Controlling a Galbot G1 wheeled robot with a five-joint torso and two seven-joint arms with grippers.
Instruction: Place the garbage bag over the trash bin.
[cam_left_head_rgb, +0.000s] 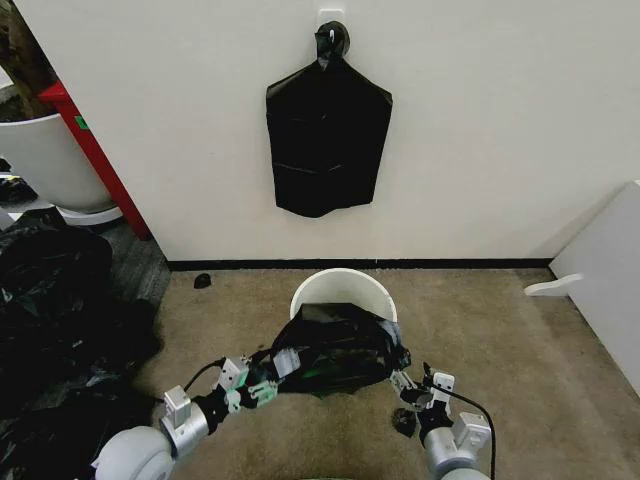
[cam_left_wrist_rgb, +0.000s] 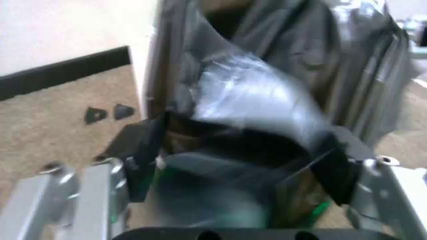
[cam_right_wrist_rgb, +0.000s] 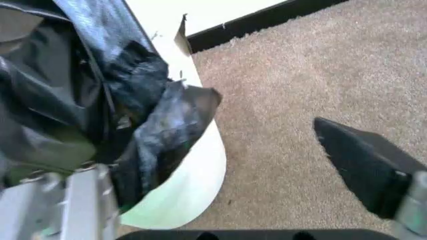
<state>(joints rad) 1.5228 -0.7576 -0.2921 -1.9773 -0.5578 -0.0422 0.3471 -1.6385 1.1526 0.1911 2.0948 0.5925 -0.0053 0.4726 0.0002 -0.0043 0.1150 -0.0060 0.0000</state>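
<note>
left arm (cam_left_head_rgb: 150, 445): rounded grey shell, then a silver metal wrist cylinder
left gripper (cam_left_head_rgb: 268, 385): black fingers on a white block, green accents, thin black cable looped over the wrist
right arm (cam_left_head_rgb: 452, 452): grey shell, silver wrist collar, black cable arcing along its outer side
right gripper (cam_left_head_rgb: 405, 390): white body, black wedge-shaped finger (cam_right_wrist_rgb: 370, 170), silver bracket beside it

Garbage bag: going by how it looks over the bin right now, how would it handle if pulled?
The garbage bag probably behaves floppy: it sags in wrinkles over the trash bin. Its glossy film looks slippery and likely light. The left end effector is opening at its edge, and it bunches rather than holding shape.
</note>
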